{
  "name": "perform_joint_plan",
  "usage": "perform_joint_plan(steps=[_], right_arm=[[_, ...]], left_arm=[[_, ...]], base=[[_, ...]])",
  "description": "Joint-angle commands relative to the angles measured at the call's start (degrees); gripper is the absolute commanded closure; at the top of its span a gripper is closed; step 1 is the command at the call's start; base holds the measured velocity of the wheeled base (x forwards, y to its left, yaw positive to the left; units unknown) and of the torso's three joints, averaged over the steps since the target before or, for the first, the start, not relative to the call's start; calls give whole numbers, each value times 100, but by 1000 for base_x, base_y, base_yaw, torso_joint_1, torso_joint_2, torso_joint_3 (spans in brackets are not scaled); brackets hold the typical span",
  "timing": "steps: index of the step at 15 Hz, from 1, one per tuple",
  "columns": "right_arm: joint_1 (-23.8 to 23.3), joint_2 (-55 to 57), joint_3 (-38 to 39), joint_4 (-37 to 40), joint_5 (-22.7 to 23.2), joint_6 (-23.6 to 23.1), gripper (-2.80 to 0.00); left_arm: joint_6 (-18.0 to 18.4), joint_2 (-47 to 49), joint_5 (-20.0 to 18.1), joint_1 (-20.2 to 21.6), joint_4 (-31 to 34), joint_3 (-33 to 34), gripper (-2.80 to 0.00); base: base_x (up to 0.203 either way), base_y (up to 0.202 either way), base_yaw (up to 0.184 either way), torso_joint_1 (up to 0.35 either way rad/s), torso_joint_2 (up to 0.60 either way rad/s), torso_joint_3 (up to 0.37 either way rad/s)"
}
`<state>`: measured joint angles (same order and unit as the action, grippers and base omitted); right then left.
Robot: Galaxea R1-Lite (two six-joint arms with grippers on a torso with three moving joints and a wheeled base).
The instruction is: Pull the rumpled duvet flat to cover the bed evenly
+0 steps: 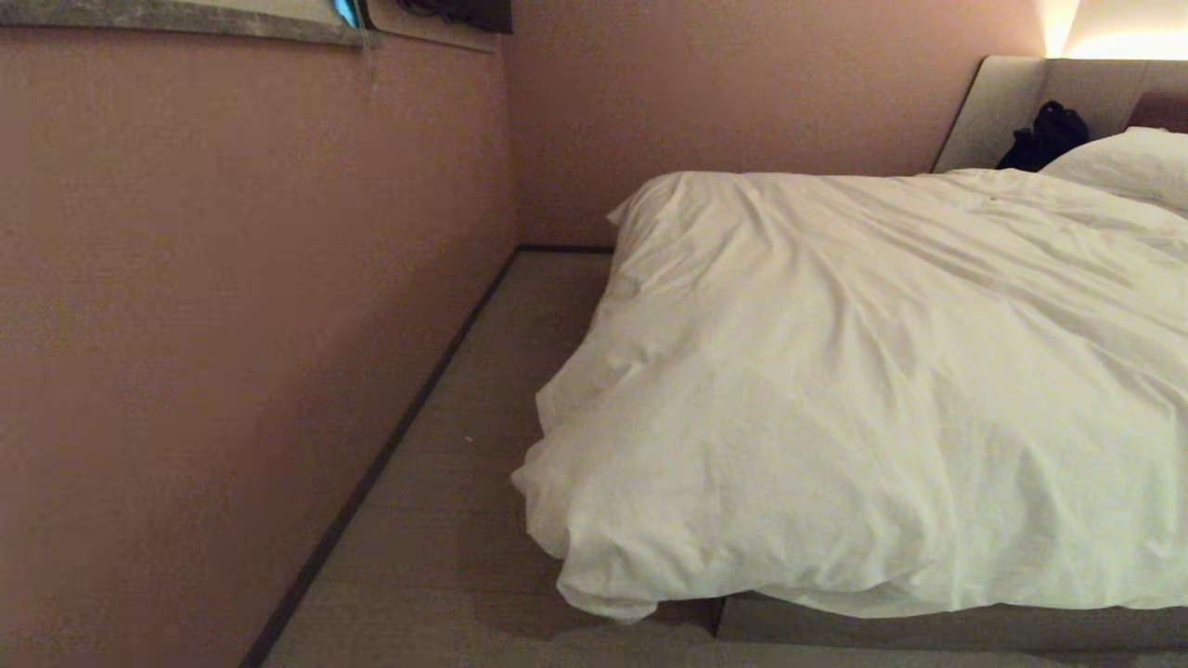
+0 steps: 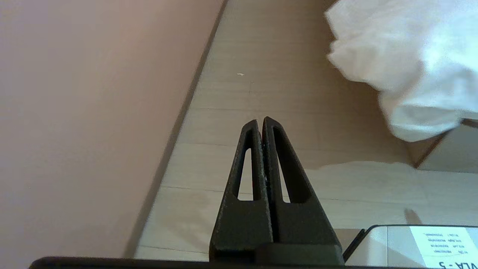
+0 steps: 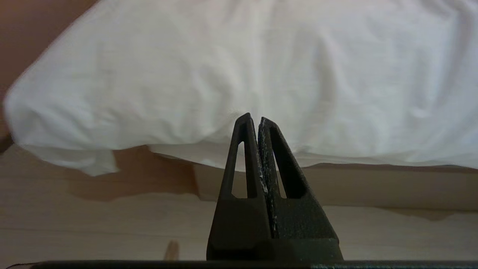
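Note:
The white puffy duvet lies creased over the bed, its near left corner bunched and hanging past the grey-beige base. Neither arm shows in the head view. In the left wrist view my left gripper is shut and empty, well above the floor, with the duvet corner off to one side. In the right wrist view my right gripper is also shut and empty. It points at the duvet's hanging edge above the bed base, apart from the cloth.
A pink-brown wall with a dark skirting runs along the left, leaving a narrow strip of pale floor beside the bed. A pillow, a black object and the padded headboard sit at the far right.

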<state>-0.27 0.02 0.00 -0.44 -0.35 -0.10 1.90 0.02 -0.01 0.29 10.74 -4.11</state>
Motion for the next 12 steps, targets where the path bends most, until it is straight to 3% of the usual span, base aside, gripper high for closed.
perform_joint_plan(steps=[1, 7, 12], right_arm=[[0, -2, 0, 0, -1, 1, 0], [0, -2, 0, 0, -1, 1, 0], [0, -2, 0, 0, -1, 1, 0]], left_arm=[[3, -2, 1, 6, 7, -2, 0], [-14, -2, 13, 6, -11, -2, 0], [-32, -2, 27, 6, -11, 7, 0]], base=[[0, 199, 1, 10, 2, 6], [0, 176, 0, 2, 4, 2], [0, 0, 0, 0, 0, 0]])
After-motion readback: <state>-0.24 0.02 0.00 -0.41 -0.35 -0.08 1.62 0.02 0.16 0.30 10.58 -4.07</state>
